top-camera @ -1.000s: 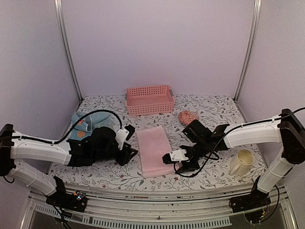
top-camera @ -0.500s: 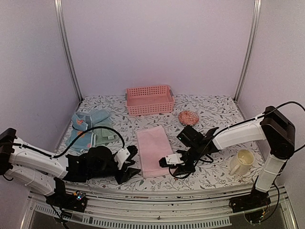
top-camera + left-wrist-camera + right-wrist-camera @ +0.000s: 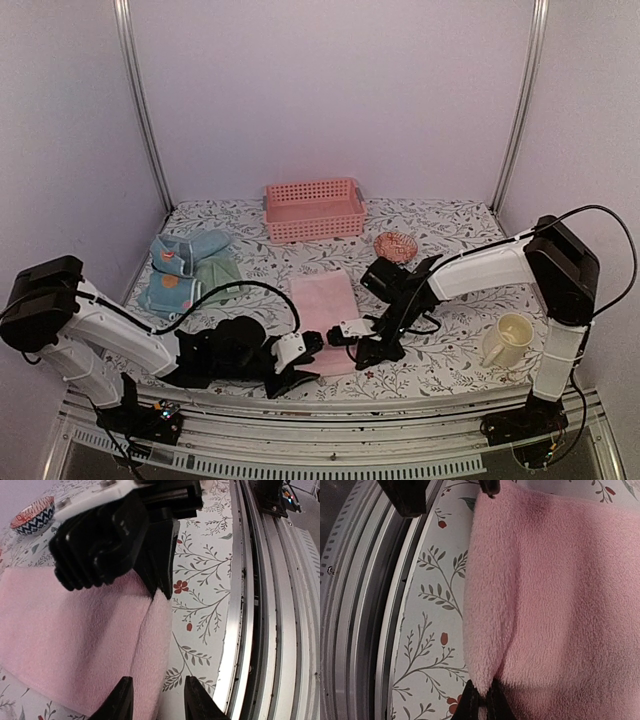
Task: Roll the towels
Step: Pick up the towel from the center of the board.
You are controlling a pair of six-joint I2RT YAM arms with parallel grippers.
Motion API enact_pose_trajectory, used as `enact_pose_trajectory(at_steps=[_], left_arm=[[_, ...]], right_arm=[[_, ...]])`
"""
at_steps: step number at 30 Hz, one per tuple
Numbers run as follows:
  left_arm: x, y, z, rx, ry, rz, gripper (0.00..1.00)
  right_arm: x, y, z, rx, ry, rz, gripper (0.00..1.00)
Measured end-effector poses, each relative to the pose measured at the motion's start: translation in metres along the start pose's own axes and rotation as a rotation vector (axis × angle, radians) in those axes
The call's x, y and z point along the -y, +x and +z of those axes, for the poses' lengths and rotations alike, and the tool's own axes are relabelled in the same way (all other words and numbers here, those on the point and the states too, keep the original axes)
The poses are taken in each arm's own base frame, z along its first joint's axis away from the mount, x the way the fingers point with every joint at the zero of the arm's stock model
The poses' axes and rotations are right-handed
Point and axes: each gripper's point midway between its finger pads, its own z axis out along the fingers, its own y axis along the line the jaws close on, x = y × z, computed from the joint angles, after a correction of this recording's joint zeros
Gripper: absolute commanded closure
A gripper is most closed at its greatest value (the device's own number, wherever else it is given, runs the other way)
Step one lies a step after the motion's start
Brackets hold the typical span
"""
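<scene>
1. The pink towel (image 3: 322, 305) is lying flat at the middle of the table (image 3: 450, 225), its long sides running away from the arms.
2. Its near edge is lying close to the front rail (image 3: 260, 605), so only a narrow strip of bare table is showing there.
3. The right gripper (image 3: 481, 704) is pinching that near edge, its fingers clenched on a raised lip of the cloth. The strip of towel next to it is bulging into a soft fold.
4. The left gripper (image 3: 158, 700) is straddling the same folded edge with its fingers spread. The fold is touching one finger and a gap is showing at the other, so it is grasping nothing.
5. The two grippers are sitting just beside each other at the towel's near edge, leaving very little room between them.
6. The towel's left and right edges are facing open table on both sides.
7. The spotted blue towel (image 3: 165, 295), the light blue towel (image 3: 205, 243) and the green towel (image 3: 220, 268) are lying bunched together at the far left, well apart from the pink one.
8. The basket (image 3: 315, 208) is standing by the back wall, with bare table between it and the towel's far edge.
9. The bowl (image 3: 396, 244) is sitting beyond the right arm, and the mug (image 3: 507, 340) is standing near the front right.
</scene>
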Motion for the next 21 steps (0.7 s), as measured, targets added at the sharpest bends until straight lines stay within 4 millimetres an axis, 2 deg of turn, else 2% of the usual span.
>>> enact_pose_trajectory(at_steps=[4,9,19,21], left_arm=[[0.007,0.0,0.009,0.011,0.037,0.018,0.64],[0.011,0.01,0.018,-0.003,0.058,0.034,0.64],[0.006,0.012,0.03,0.0,0.026,0.057,0.65],[0.005,0.012,0.031,0.001,0.02,0.062,0.68]], right_arm=[[-0.006,0.003,-0.004,0.018,-0.088,0.061,0.96],[-0.008,0.005,-0.008,0.043,-0.157,0.124,0.96],[-0.012,0.01,-0.007,0.064,-0.266,0.204,0.96],[-0.012,0.01,-0.008,0.069,-0.276,0.21,0.96]])
